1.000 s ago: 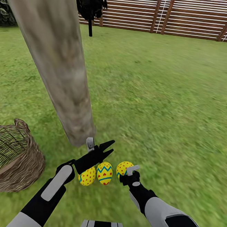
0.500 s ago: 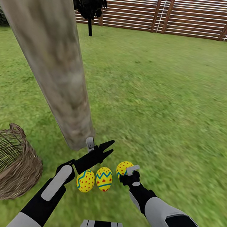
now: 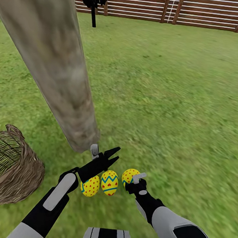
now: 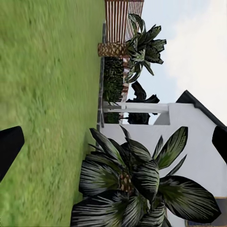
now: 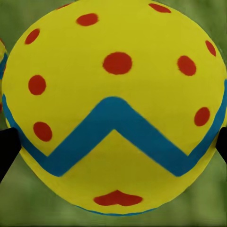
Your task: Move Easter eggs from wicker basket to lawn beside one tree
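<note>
Two Easter eggs lie on the lawn close to the foot of the thick pale tree. A third egg sits between the fingers of my right gripper, low over the grass beside the other two, with a fingertip pressed against each side. My left gripper hovers open above the eggs and holds nothing. The wicker basket stands left of the trunk, cut off by the picture's edge. No egg shows in its visible part.
A brown slat fence closes the garden at the back, with a thin dark-leaved tree before it. Open grass stretches to the right. In the left wrist view I see a dark palm plant and a white house wall.
The head view has shifted a little, so fence, basket and the two lying eggs drifted in the picture. Both arms and the egg in my right gripper kept their places.
</note>
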